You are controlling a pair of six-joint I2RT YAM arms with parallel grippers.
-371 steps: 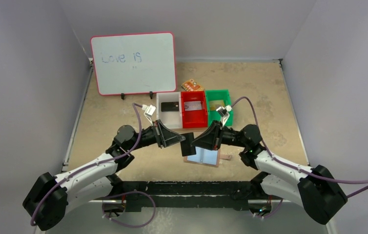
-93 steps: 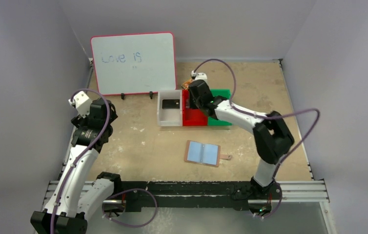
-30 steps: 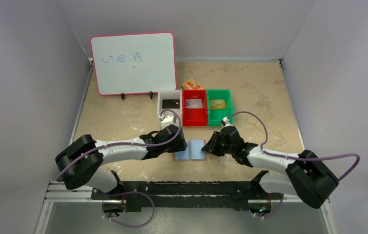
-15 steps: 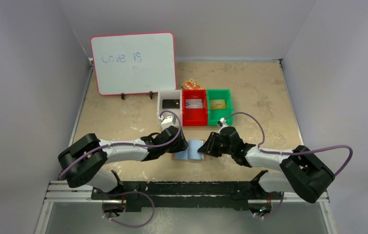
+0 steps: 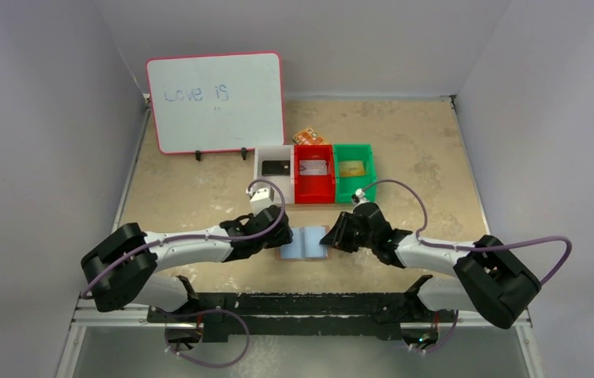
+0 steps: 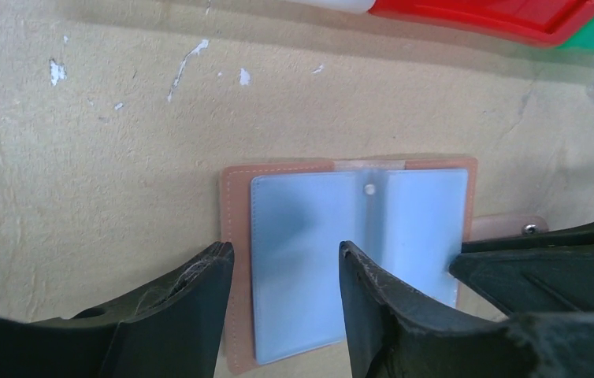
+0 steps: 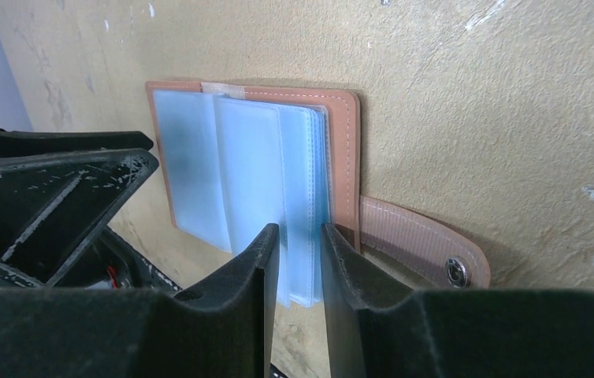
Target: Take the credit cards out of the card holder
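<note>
The card holder (image 5: 306, 242) lies open and flat on the table (image 5: 199, 197), at 6 o'clock from the red bin (image 5: 313, 198). Its snap tab (image 7: 424, 244) sticks out on the right arm's side. The left tool (image 6: 284, 264) stands about half open at the holder's 9 o'clock side, its fingers straddling the left page. At 3 o'clock the right tool (image 7: 300, 236), jaws narrow, sits astride the free edges of the pale blue sleeves (image 7: 239, 173). I cannot tell whether it pinches them. No card shows in the exposed pockets. This looks like leafing: pin the cover with the left and lift one sleeve slowly, so the holder doesn't slide.
</note>
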